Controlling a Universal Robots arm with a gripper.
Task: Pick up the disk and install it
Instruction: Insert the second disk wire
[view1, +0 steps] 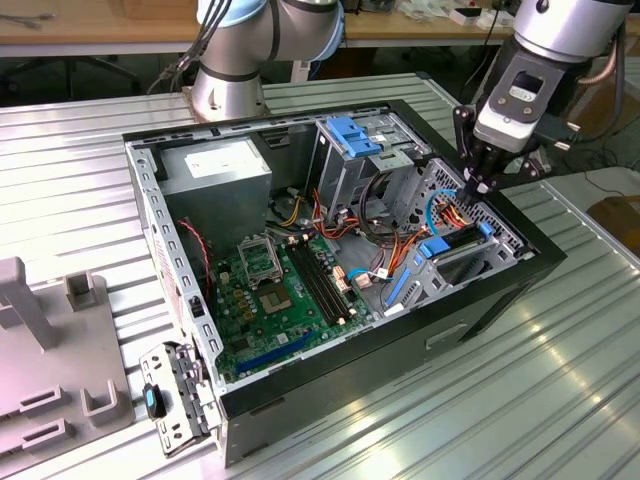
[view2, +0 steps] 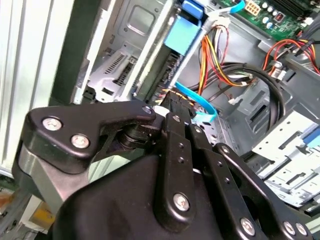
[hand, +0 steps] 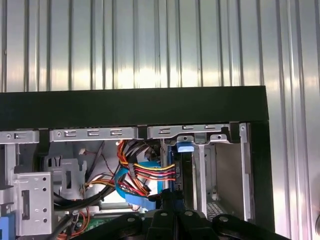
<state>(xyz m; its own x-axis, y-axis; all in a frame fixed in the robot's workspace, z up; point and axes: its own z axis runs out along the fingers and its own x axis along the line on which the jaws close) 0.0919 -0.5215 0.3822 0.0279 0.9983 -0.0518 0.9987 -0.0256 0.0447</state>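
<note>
Blue-framed, grey-black flat rectangular disk (view1: 452, 240) stands on edge in the drive bay of the open grey metal computer case (view1: 160, 220), toward three o'clock in the exterior view; seated in the slot like that, it looks partly or wholly installed. The arm's black gripper (view1: 478, 185) hangs just above it, at its one o'clock; in the second wrist view the gripper (view2: 172, 100) has its fingers drawn together with no gap showing, their tips at the disk's (view2: 181, 37) near end, probably to press or steady it; whether they nip its edge I cannot tell. Red, yellow and orange cables (hand: 150, 172) crowd just beside the slot. A fixed blue plastic bracket (view1: 352, 135) tops the drive cage at twelve o'clock. The case rests on a ribbed silver metal counter (view1: 480, 400); a grey plastic fixture (view1: 50, 350) sits at eight o'clock; a wooden desk (view1: 100, 30) runs behind.
</note>
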